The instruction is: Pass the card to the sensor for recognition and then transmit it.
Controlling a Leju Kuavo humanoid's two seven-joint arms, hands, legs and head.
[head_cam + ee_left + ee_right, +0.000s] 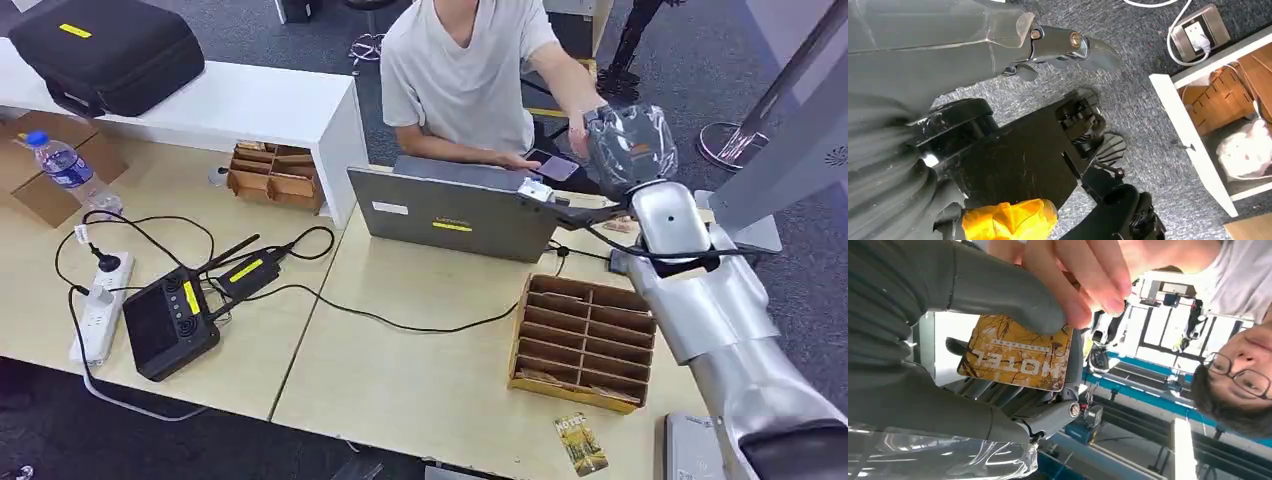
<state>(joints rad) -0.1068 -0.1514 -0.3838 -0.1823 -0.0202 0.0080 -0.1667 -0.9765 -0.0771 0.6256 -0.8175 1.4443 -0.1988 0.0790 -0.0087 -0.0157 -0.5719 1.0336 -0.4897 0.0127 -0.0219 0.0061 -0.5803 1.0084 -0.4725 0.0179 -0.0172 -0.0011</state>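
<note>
In the right wrist view a yellow card [1017,353] printed "HOTEL" is pinched between the thick thumb and the darker fingers of my right hand [998,340]. A person's fingers [1083,285] touch the card's far edge. The head view has my right hand [630,148], wrapped in clear plastic, raised beyond the laptop in front of the seated person, whose hand [580,125] reaches to it. A small dark purple device [553,164] lies just below them. My left hand [1063,47] hangs over grey carpet, its fingers stretched out with nothing in them.
A grey laptop [455,210] stands open between me and the person. A wooden divider box [585,340] sits near my right arm, with a second card [581,443] at the table's front edge. A controller [170,320], cables, a power strip [98,312] and a bottle [65,165] lie left.
</note>
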